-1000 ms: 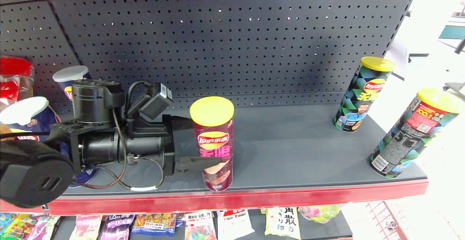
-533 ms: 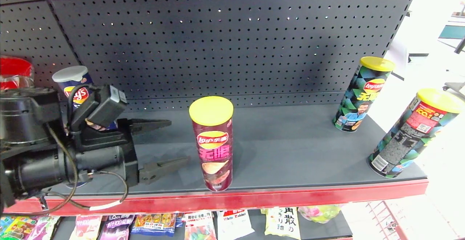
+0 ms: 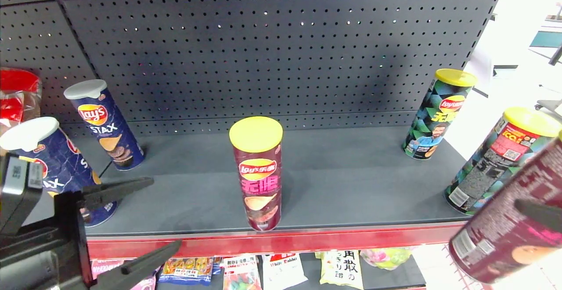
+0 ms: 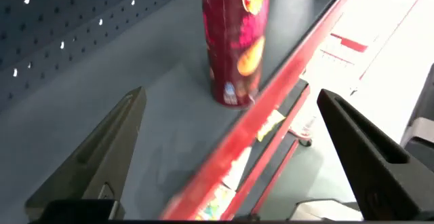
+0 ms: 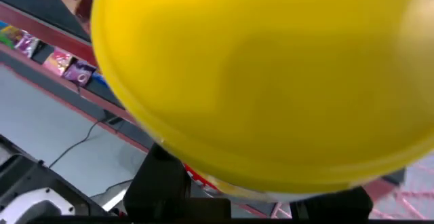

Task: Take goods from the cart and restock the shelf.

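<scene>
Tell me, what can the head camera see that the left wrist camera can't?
The head view adds two blue cans at the shelf's left and the yellow lid atop the standing dark red can. The left wrist view adds the floor below the shelf's front. Both have that can's body, the open left gripper, the red shelf edge and the holey back wall.

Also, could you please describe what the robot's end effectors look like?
The left end effector is matte black, with two long, tapering wedge-shaped fingers and a boxy grey-faced module bearing a square code label. The right end effector shows a similarly dark, tapered finger.
</scene>
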Available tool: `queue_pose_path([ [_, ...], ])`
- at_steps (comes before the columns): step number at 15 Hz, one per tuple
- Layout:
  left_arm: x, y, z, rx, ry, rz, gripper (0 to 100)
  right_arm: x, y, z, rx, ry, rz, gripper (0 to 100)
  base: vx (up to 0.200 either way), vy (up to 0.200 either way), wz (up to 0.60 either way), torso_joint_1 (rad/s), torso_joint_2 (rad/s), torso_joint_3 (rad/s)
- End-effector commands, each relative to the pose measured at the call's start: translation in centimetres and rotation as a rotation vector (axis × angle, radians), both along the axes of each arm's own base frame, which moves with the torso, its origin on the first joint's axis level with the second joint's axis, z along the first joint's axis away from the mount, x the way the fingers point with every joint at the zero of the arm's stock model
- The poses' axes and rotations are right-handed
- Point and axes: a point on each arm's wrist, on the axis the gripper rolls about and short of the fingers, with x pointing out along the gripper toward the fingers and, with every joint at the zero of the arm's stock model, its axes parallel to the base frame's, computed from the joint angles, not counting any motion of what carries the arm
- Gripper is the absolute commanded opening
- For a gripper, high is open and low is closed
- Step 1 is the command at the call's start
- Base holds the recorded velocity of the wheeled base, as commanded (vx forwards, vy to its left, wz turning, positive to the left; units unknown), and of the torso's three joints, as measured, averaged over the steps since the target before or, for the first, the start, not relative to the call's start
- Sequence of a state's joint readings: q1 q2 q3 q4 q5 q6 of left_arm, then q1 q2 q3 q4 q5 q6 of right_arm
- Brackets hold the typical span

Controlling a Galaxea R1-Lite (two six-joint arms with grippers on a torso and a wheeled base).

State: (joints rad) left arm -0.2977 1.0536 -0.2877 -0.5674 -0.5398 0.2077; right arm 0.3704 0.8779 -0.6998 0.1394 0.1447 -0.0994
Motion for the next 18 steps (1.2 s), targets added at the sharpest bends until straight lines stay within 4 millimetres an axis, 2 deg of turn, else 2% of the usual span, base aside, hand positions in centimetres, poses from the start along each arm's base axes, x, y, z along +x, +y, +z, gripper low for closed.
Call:
queue_pose_path([
  [1,-3.2,1.1,0.4,-0.026,-0.018,0.044,100,7.2,6.0,0.6,-0.017,0.032,0.168,0,0.000,0.000,0.00,0.000,0.00,0.000],
  [5,-5.2,1.7,0.7,-0.015,0.033,0.064,100,13.4,10.1,1.4,-0.015,0.016,0.180,0,0.000,0.000,0.00,0.000,0.00,0.000],
  [10,-5.2,1.8,0.7,-0.009,0.031,0.113,100,20.0,14.5,1.8,-0.003,-0.004,0.194,0,0.000,0.000,0.00,0.000,0.00,0.000],
  [14,-5.1,1.8,0.7,-0.008,0.029,0.128,100,23.2,17.2,0.6,-0.007,0.003,0.209,0,0.000,0.000,0.00,0.000,0.00,0.000],
  [18,-5.1,1.8,0.7,-0.007,0.030,0.131,100,24.4,19.0,0.0,-0.005,-0.002,0.232,0,0.000,0.000,0.00,0.000,0.00,0.000],
])
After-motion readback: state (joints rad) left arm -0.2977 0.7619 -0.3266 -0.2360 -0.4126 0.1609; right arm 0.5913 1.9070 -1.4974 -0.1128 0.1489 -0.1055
